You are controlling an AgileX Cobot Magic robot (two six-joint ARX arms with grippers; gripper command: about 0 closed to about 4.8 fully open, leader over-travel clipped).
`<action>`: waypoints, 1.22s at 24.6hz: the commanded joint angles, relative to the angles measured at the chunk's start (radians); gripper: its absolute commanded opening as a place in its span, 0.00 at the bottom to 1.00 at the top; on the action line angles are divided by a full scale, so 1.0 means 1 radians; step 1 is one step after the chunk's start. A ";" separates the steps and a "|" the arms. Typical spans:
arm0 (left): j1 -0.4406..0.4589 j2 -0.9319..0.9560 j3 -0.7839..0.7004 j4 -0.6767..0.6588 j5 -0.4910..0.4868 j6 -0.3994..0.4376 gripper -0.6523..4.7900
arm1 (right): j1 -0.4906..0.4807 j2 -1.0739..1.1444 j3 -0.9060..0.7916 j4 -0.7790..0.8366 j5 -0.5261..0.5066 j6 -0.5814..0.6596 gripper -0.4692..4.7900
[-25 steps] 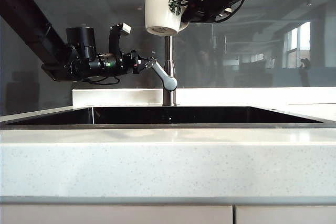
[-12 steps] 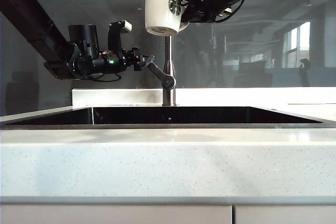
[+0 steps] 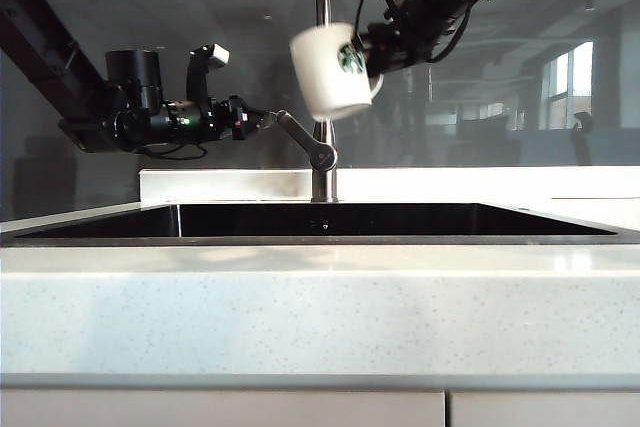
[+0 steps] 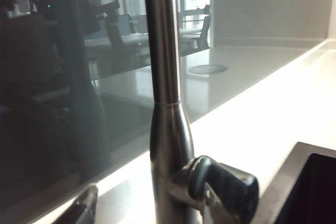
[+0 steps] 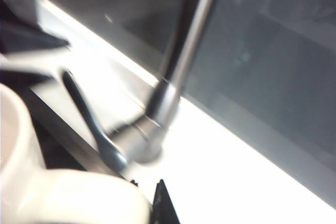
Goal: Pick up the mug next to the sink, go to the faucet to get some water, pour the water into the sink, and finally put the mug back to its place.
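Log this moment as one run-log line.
right gripper: shut on mug, tilted above sink | left gripper: open at faucet lever | water: none visible

My right gripper holds the mug above the sink, before the faucet; my left gripper sits left of it.

left hand open, right hand gripping

You're looking at a pale speckled counter with the dark sink recessed across its middle. At the sink's back edge the steel faucet rises from the counter, its lever angled to the left.
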 commanded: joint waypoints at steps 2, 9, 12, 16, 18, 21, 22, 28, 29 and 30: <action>0.026 -0.027 0.003 0.013 0.083 -0.073 0.58 | 0.002 -0.020 0.016 -0.024 0.211 -0.265 0.08; 0.055 -0.034 0.003 0.011 0.139 -0.127 0.58 | 0.003 -0.021 0.016 -0.074 0.367 -0.465 0.08; 0.066 -0.035 0.003 0.011 0.145 -0.154 0.58 | 0.007 -0.022 0.016 -0.081 0.396 -0.526 0.08; 0.090 -0.035 0.003 0.013 0.174 -0.193 0.58 | 0.037 -0.026 0.016 -0.080 0.473 -0.725 0.08; 0.097 -0.035 0.003 0.019 0.183 -0.206 0.58 | 0.058 -0.032 0.016 -0.081 0.496 -0.787 0.08; 0.106 -0.035 0.003 0.022 0.184 -0.231 0.58 | 0.076 -0.040 0.016 -0.080 0.499 -0.827 0.08; 0.110 -0.035 0.003 0.024 0.189 -0.243 0.58 | 0.080 -0.045 0.016 -0.082 0.503 -0.843 0.08; 0.117 -0.035 0.003 0.026 0.229 -0.261 0.58 | 0.116 -0.105 0.016 -0.122 0.491 -0.953 0.08; 0.117 -0.035 0.003 0.027 0.228 -0.269 0.58 | 0.116 -0.112 0.016 -0.132 0.489 -0.953 0.08; 0.118 -0.035 0.003 0.027 0.228 -0.274 0.58 | 0.117 -0.119 0.016 -0.145 0.491 -0.952 0.08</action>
